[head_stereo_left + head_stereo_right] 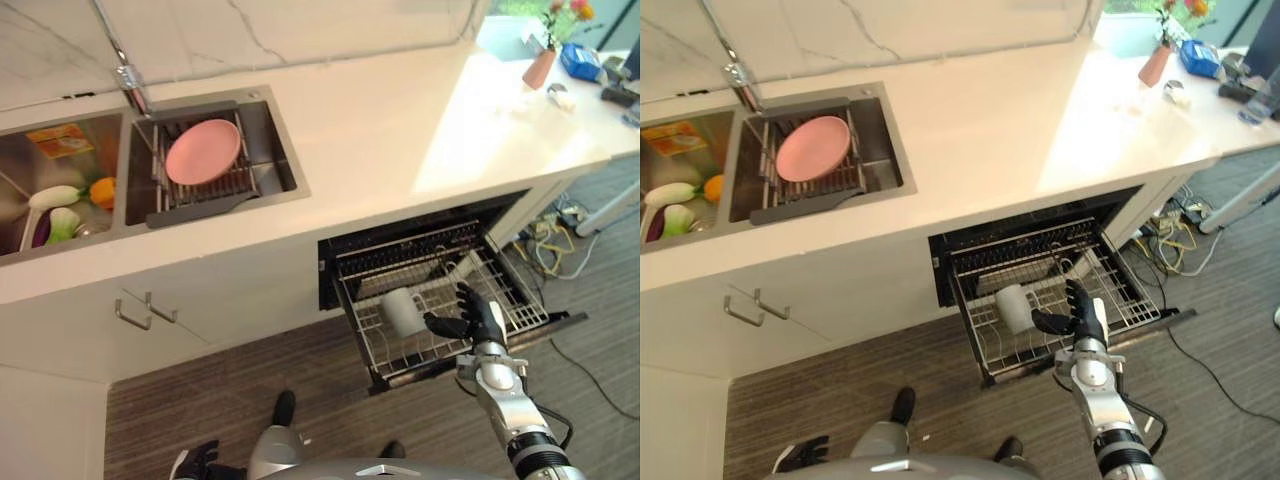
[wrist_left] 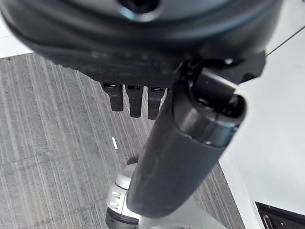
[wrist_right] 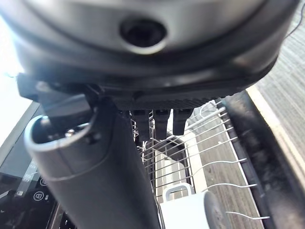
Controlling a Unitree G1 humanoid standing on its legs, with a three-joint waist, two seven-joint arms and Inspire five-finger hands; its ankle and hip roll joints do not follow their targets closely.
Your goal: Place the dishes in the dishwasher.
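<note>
Pink round plate [image 1: 203, 151]: it stands tilted on the dark wire drying rack [image 1: 200, 185] inside the right basin of the steel sink [image 1: 275, 150], its face turned up towards me.

White mug with a handle [image 1: 402, 311]: it lies on its side in the pulled-out wire rack [image 1: 500, 290] of the open dishwasher [image 1: 400, 235], near the rack's left front part.

Dishwasher rack: drawn out over the floor, the mug is the one dish I see in it.

Home kitchen: double sink [image 1: 270, 150], white counter [image 1: 400, 130], pulled-out dishwasher rack [image 1: 440, 300], wood-look floor [image 1: 230, 400].
</note>
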